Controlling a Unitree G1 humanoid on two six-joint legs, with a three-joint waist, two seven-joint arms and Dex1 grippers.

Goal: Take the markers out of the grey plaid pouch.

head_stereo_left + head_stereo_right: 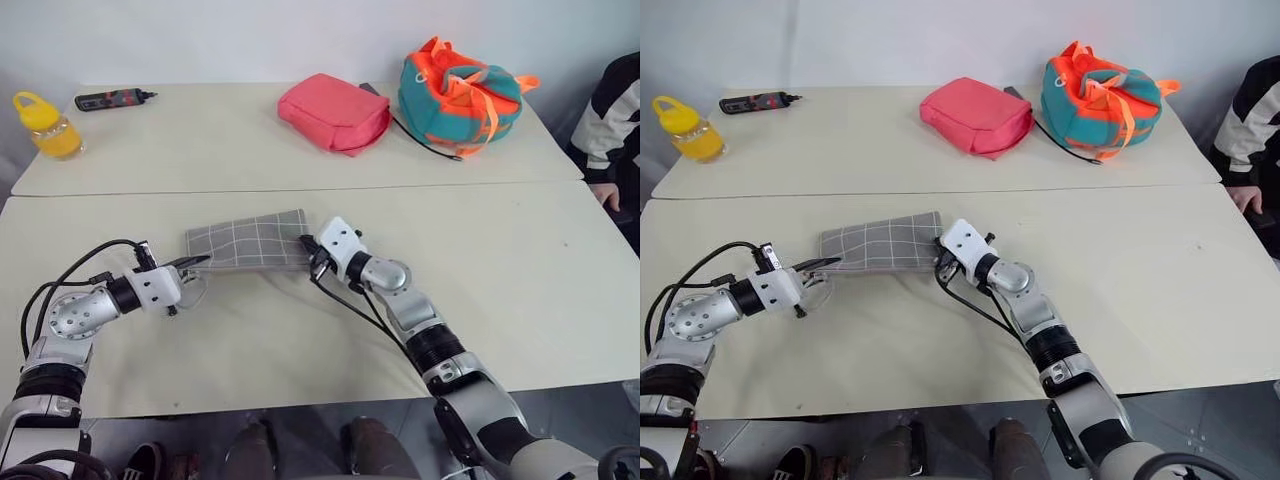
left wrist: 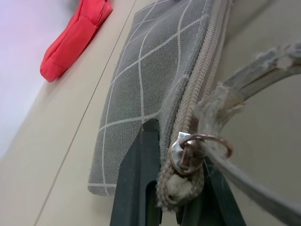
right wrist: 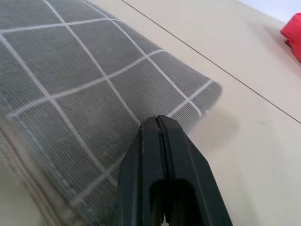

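The grey plaid pouch lies flat in the middle of the near table, with its zipper along the near edge. My left gripper is shut on the pouch's left end. In the left wrist view one black finger presses the fabric beside the zipper's ring pull. A frayed strap loop hangs off that end. My right gripper is at the pouch's right end. Its fingers are shut together against the fabric, and no cloth shows between them. The markers are hidden.
On the far table lie a pink pouch, a teal-and-orange bag, a yellow bottle and a black-and-red pen-like tool. A person's striped sleeve shows at the right edge.
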